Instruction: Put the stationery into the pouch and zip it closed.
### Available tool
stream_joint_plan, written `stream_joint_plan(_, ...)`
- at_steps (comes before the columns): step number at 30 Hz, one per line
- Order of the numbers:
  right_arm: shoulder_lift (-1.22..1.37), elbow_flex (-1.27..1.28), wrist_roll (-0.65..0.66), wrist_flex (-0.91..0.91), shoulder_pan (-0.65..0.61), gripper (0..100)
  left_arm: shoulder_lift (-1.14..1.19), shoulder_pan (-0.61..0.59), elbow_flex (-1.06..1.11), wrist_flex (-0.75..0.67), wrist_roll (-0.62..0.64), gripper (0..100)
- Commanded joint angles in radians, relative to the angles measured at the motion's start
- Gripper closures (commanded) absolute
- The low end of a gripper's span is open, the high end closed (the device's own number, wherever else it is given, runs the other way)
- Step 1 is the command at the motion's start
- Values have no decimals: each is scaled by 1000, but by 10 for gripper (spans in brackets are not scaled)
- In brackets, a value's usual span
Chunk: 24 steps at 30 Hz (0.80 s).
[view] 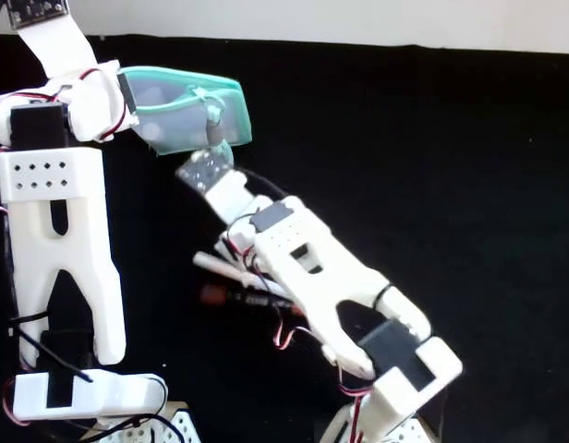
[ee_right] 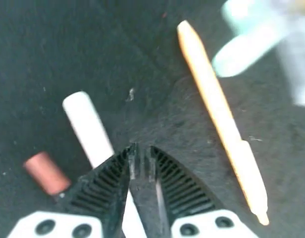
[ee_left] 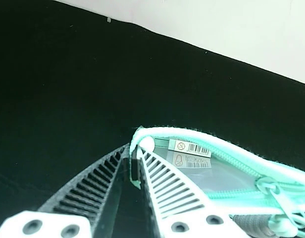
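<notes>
A translucent teal pouch [view: 187,115] hangs lifted at the back left, and my left gripper [view: 129,92] is shut on its end. In the left wrist view the fingertips [ee_left: 135,161] pinch the pouch's [ee_left: 217,163] corner, with the zipper pull [ee_left: 271,191] further along. My right gripper [view: 203,171] sits just below the pouch, shut with nothing in it. Its tips [ee_right: 141,151] hover over the black cloth between a white pen [ee_right: 88,129] and an orange pen [ee_right: 222,114]. A reddish pen end [ee_right: 43,171] lies beside the white one. The white pen [view: 215,265] and a dark red pen [view: 231,297] lie partly under the right arm.
A black cloth [view: 432,166] covers the table, with open room to the right. A white wall edge [view: 358,23] runs along the back. The left arm's white body [view: 58,240] stands at the left.
</notes>
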Motion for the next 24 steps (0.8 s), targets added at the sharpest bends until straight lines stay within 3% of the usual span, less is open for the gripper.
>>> stream_joint_plan(1, -128, -30, -31, 4, 35, 992, 45, 13, 10, 18, -9, 993)
stream_joint_plan(12, -166, 48, -37, 33, 27, 988, 45, 15, 10, 18, -9, 993)
stream_joint_plan(18, -166, 111, -37, 30, -50, 838, 45, 15, 10, 18, -9, 993)
stream_joint_plan(24, -156, 131, -35, -31, -101, 837, 45, 15, 10, 18, -9, 993)
